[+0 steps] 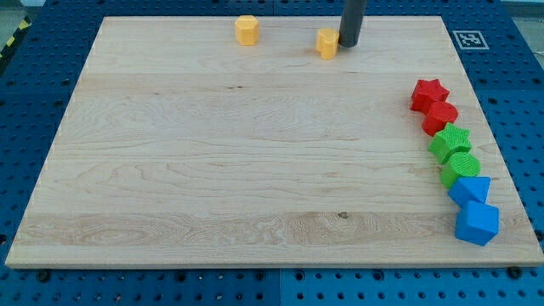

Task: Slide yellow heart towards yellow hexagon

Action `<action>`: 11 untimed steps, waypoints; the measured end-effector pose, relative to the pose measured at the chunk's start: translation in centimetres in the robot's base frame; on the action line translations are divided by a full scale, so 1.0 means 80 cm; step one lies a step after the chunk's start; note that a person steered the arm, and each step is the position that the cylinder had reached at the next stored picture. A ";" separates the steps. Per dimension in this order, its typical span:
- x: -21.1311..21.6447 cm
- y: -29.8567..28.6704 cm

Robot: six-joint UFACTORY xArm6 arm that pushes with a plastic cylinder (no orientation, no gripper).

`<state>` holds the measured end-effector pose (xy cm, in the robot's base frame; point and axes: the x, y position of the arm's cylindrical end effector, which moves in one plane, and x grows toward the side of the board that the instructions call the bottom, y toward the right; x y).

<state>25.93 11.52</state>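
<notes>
While my tip (348,44) sits at the view's top, it's pressed right against the right side of the yellow heart (327,42), touching or as good as. Rod comes down from the top edge, dark, straight. No jaws on this rig, just the rod, so no open/closed state to give.

Yellow heart is near the counter's (212,170) top edge, a bit right of centre. Yellow hexagon (246,30) is to its left, also by the top edge, apart from the heart w/ bare wood between them. Hexagon sits slightly nearer the top than the heart.

Other blocks are lined up along the view's right edge, well apart from the yellow pair. Top to bottom: red star (429,93), then a 2nd red block (440,116), shape unclear, touching it. Next a green star (450,141) and a rounder green block (461,168), also touching. Then a blue block (470,189), angular, poss. a triangle, and a blue cube (477,223) nearest the bottom right corner.

Counter is pale wood on a blue perforated base (25,102). Small black & white marker (467,38) at top right, off the wood.
</notes>
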 end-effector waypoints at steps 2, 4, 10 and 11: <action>0.000 -0.038; 0.048 -0.027; 0.059 -0.063; 0.027 -0.058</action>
